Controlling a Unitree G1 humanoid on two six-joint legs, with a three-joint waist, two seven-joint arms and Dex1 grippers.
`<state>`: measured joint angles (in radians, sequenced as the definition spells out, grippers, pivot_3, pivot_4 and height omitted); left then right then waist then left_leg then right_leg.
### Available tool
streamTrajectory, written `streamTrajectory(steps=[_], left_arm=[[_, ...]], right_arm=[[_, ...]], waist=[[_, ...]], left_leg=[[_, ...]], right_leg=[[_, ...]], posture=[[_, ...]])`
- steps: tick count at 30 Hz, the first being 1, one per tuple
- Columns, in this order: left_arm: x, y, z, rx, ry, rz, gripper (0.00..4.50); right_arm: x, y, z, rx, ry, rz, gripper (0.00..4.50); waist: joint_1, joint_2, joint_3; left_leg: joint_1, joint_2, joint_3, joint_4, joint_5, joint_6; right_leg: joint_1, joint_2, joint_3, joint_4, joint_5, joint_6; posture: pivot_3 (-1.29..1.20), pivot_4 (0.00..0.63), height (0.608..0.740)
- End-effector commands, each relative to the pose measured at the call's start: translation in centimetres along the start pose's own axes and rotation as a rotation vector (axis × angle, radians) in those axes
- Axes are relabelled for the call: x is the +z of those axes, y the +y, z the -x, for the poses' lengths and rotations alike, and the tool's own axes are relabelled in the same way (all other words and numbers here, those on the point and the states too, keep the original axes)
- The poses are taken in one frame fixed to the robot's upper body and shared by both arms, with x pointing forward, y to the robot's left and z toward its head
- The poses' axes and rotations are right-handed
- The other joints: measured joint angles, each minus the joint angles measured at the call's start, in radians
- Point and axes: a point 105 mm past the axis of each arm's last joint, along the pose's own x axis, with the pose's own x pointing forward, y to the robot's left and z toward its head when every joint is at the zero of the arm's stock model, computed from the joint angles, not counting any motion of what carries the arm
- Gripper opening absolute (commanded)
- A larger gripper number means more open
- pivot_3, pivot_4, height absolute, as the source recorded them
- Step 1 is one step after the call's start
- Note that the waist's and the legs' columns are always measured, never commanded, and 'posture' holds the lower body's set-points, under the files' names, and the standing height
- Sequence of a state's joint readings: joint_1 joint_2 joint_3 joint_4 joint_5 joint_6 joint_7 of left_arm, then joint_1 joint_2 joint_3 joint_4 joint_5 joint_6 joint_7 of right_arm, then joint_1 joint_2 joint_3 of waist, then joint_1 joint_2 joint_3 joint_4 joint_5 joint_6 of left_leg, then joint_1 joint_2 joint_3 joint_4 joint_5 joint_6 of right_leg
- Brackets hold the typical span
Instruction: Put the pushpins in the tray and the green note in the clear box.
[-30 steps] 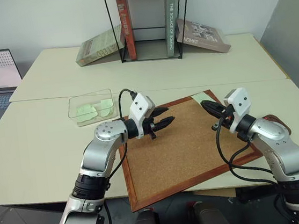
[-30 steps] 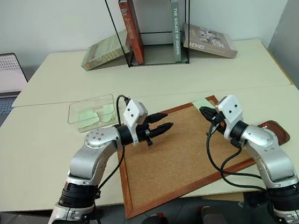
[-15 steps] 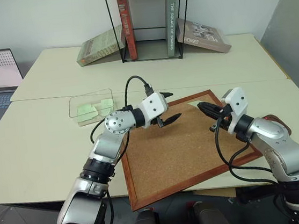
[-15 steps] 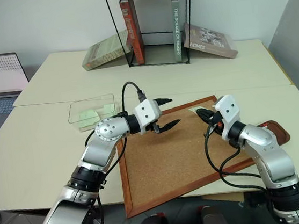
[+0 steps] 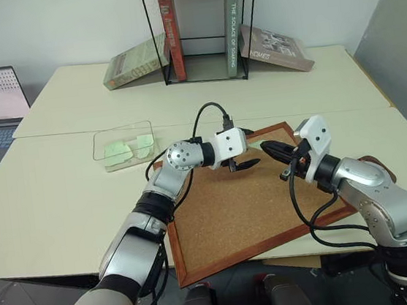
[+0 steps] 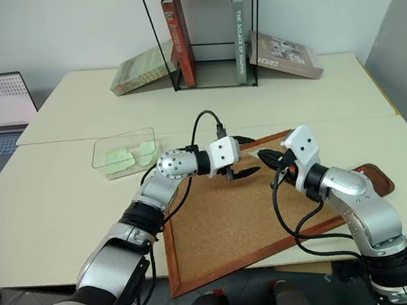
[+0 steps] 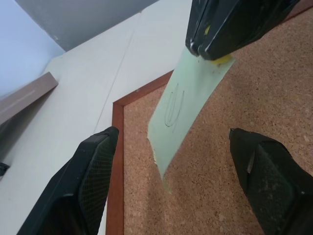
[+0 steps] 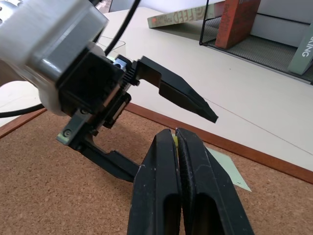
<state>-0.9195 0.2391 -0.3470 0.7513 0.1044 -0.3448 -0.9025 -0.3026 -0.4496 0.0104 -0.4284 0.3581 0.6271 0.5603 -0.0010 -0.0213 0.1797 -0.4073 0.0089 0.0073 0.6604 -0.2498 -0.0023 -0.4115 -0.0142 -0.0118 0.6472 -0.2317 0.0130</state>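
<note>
Green note [image 7: 188, 93] pale green, faint pencil loop on it; more pale green slips in the clear box [image 5: 123, 147]. Cork board [image 5: 246, 206] speckled tan, reddish-brown frame. Both grippers black fingers, white housings, silver arms. Tray [image 6: 378, 179] reddish-brown. Table [image 5: 62, 198] cream. Book rack [image 5: 200, 28] black wire, one red spine, one grey-green

Grainy cork board [image 5: 246, 206] in a smooth wood frame; thin matt paper green note [image 7: 183, 95]; glossy clear box [image 5: 123, 147].
</note>
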Motion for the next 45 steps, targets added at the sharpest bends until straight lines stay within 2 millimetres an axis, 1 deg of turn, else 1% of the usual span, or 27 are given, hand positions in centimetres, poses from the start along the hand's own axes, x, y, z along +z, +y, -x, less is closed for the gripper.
streamTrajectory(steps=[1,8,10,11,13,17,18,26,30,34,36,39,42,45], left_arm=[[1.1,1.0,-0.3,0.013,-0.041,-0.027,3.1],[0.9,0.9,-0.3,-0.005,-0.055,-0.007,1.78],[0.8,0.7,-0.2,-0.014,-0.057,-0.004,1.5],[0.7,0.5,-0.2,-0.019,-0.058,-0.004,1.25],[0.7,0.5,-0.1,-0.024,-0.059,-0.005,0.95],[0.8,0.6,-0.1,-0.023,-0.064,-0.002,0.12],[0.8,0.6,0.0,-0.024,-0.066,-0.001,0.03],[0.7,0.0,0.1,-0.063,-0.07,0.015,0.03],[0.5,-0.3,0.1,-0.064,-0.066,0.016,0.03],[0.3,-0.5,0.1,-0.057,-0.057,0.014,0.03],[0.2,-0.6,0.2,-0.052,-0.056,0.016,0.03],[0.4,-0.7,0.3,-0.047,-0.065,0.018,0.03],[1.1,-0.8,0.6,-0.032,-0.093,0.022,0.03],[1.9,-1.0,1.3,-0.016,-0.123,0.025,0.03]], right_arm=[[1.9,0.4,0.1,0.01,-0.063,0.029,0.0],[2.1,0.5,0.1,0.011,-0.069,0.018,0.0],[2.1,0.6,0.1,0.01,-0.071,0.015,0.0],[2.1,0.6,0.0,0.01,-0.072,0.012,0.0],[2.2,0.6,0.0,0.011,-0.074,0.006,0.0],[2.3,0.5,-0.1,0.008,-0.082,-0.007,0.0],[2.3,0.5,-0.1,0.007,-0.083,-0.01,0.0],[2.4,0.2,0.1,-0.019,-0.097,-0.035,0.0],[2.9,-0.6,0.4,-0.056,-0.127,-0.07,0.0],[3.5,-2.0,1.5,-0.112,-0.15,-0.107,0.0],[3.5,-2.8,2.3,-0.146,-0.146,-0.114,0.0],[3.1,-4.8,4.3,-0.233,-0.123,-0.111,0.0],[1.7,-6.8,6.9,-0.34,-0.051,-0.085,0.0],[-0.6,-8.7,10.0,-0.448,0.059,-0.074,0.0]], waist=[[0.0,0.0,0.0],[0.0,0.0,0.0],[0.0,0.0,0.0],[0.0,0.0,0.0],[0.0,0.0,0.0],[0.0,0.0,0.0],[0.0,0.0,0.0],[0.0,0.0,0.0],[0.0,0.0,0.0],[0.0,0.0,0.0],[0.0,0.0,0.0],[0.0,0.0,0.0],[0.004,0.0,0.0],[0.004,0.0,0.0]], left_leg=[[0.0,0.0,0.0,0.0,0.0,0.0],[-0.001,0.0,0.0,0.0,0.0,0.0],[-0.001,0.0,0.0,0.0,0.0,0.0],[-0.001,0.0,0.0,0.0,0.0,0.0],[-0.001,0.0,0.0,0.001,0.0,0.0],[-0.001,0.0,0.0,0.001,0.0,0.0],[-0.001,0.0,0.0,0.001,0.0,0.0],[-0.001,0.0,0.0,0.001,0.0,0.0],[-0.001,0.0,0.0,0.001,0.0,0.0],[-0.001,0.0,0.0,0.001,0.0,0.0],[-0.001,0.0,0.0,0.002,0.0,0.0],[-0.001,0.0,0.0,0.001,0.0,0.0],[-0.001,0.0,0.0,0.001,0.0,0.0],[-0.001,-0.001,0.0,0.001,0.0,0.0]], right_leg=[[0.0,0.0,0.0,0.0,0.0,0.0],[-0.001,0.0,0.0,0.0,0.0,0.0],[-0.001,0.0,0.0,0.0,0.0,0.0],[-0.001,0.0,0.0,0.0,0.0,0.0],[-0.001,0.0,0.0,0.0,0.0,0.0],[-0.001,0.0,0.0,0.001,0.0,0.0],[-0.001,0.0,0.0,0.001,0.0,0.0],[-0.001,0.0,0.0,0.001,0.0,0.0],[-0.001,0.0,0.0,0.001,0.0,0.0],[-0.001,0.0,0.0,0.002,0.0,0.0],[-0.001,0.0,0.0,0.002,0.0,0.0],[-0.001,0.0,0.0,0.002,0.0,0.0],[-0.001,0.0,0.0,0.001,0.0,0.0],[-0.001,-0.001,0.001,0.001,0.0,0.0]], posture=[[0.0,0.15,0.74],[0.0,0.15,0.74],[0.0,0.15,0.74],[0.0,0.15,0.74],[0.0,0.15,0.74],[0.0,0.15,0.74],[0.0,0.15,0.74],[0.0,0.15,0.74],[0.0,0.15,0.74],[0.0,0.15,0.74],[0.0,0.15,0.74],[0.0,0.15,0.74],[0.0,0.15,0.74],[0.0,0.15,0.74]])
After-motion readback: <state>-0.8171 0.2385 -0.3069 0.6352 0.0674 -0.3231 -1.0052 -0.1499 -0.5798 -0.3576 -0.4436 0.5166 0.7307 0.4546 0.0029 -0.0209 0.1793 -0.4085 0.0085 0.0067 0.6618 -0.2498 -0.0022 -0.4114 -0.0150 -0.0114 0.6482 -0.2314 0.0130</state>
